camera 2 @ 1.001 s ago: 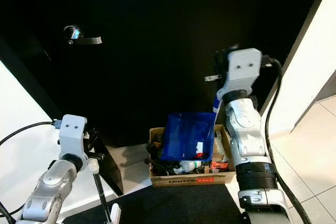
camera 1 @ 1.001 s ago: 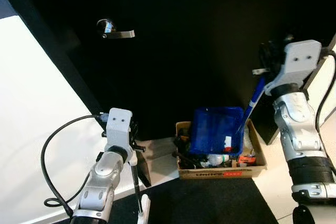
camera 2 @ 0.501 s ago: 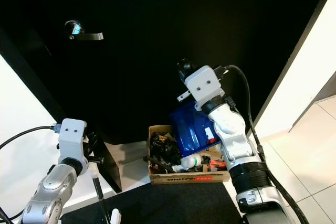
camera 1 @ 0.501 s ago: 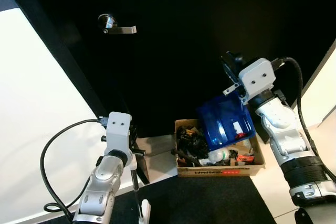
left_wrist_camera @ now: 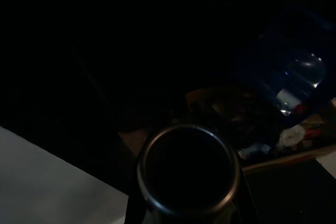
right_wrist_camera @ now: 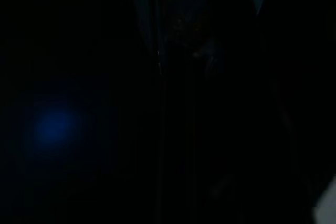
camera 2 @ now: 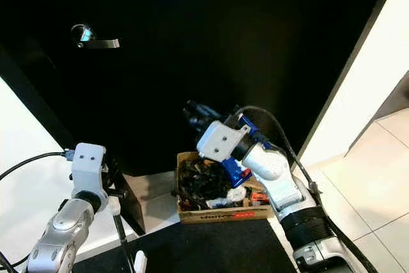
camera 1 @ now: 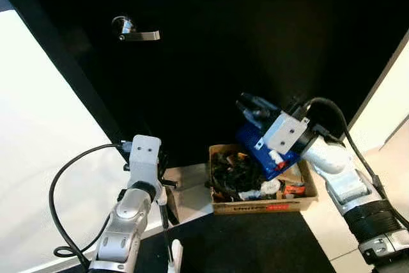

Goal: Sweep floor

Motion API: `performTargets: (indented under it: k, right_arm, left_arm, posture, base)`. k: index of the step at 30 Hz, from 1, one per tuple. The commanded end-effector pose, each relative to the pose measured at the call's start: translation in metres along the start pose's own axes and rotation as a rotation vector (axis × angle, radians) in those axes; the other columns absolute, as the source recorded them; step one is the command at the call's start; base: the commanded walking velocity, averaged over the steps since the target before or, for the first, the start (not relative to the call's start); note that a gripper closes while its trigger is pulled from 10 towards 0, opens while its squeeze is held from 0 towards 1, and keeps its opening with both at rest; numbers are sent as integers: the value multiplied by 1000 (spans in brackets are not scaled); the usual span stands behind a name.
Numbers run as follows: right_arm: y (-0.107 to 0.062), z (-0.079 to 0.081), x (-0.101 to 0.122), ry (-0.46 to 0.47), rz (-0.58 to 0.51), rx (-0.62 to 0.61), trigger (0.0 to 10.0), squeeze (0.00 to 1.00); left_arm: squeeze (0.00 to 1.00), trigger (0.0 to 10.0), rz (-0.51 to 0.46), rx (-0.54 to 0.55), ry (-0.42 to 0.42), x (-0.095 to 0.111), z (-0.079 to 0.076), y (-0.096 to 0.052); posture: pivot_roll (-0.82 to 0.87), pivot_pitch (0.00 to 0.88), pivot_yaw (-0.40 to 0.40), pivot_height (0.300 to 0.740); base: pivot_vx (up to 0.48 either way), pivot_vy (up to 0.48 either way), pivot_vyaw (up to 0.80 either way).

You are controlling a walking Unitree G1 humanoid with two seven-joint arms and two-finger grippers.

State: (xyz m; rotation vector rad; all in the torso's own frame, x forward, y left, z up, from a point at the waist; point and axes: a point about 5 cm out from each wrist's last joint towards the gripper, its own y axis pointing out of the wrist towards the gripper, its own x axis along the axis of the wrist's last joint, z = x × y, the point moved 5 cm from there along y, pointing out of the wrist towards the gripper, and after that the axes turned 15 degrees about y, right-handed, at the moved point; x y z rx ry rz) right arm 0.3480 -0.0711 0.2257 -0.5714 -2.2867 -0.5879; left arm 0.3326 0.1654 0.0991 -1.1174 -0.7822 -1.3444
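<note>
The right pincer (camera 1: 250, 108) has swung down and toward the robot's left since a second ago: then it was raised high at the right with the blue dustpan hanging flat over the box, now it reaches across in front of the black door (camera 1: 211, 43), still high above the box. Its black fingers are dark against the door, so I cannot tell how far open they stand, though the blue plastic dustpan (camera 1: 255, 140) stays with the wrist, tipped over the far right part of the open cardboard box (camera 1: 255, 208). The box is full of dark rubbish with a pale bottle (camera 1: 265, 188) on top; a red printed strip runs along its front, too small to read.

The left pincer (camera 1: 163, 187) keeps its place low at the left, at a thin black broom pole (camera 1: 166, 228) with a white piece lower down; its grip cannot be made out. The silver lever door handle (camera 1: 133, 31) sits upper left, a dark mat (camera 1: 255, 247) lies before the box.
</note>
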Motion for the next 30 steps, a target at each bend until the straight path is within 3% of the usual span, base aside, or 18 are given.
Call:
performTargets:
  k: [1, 6, 22, 27, 29, 30]
  right_arm:
    - [9, 5, 49, -207, -208, 99, 10000, 0]
    - [11, -3, 64, -331, -242, 142, 10000, 0]
    - [15, -30, 96, -520, -307, 151, 10000, 0]
    - [14, -42, 103, -540, -313, 114, 10000, 0]
    - [14, -49, 106, -502, -316, 77, 10000, 0]
    - [14, -63, 112, -403, -320, -5, 10000, 0]
  left_arm:
    - [0, 10000, 5, 9, 6, 0, 2, -1]
    - [0, 10000, 4, 9, 6, 0, 2, -1]
    - [0, 10000, -3, 4, 1, 2, -2, 1]
    - [0, 10000, -6, 4, 0, 3, -2, 2]
    - [0, 10000, -6, 4, 0, 3, -2, 2]
    - [0, 10000, -6, 4, 0, 3, -2, 2]
  posture:
    - [-37, 147, 88, 740]
    - [-37, 147, 88, 740]
    - [-42, 133, 83, 740]
    - [-43, 128, 82, 740]
    - [-43, 128, 82, 740]
    - [-42, 124, 79, 740]
  base:
    - [0, 0, 0]
    - [0, 0, 0]
    - [0, 0, 0]
    - [0, 0, 0]
    - [0, 0, 0]
    - [0, 0, 0]
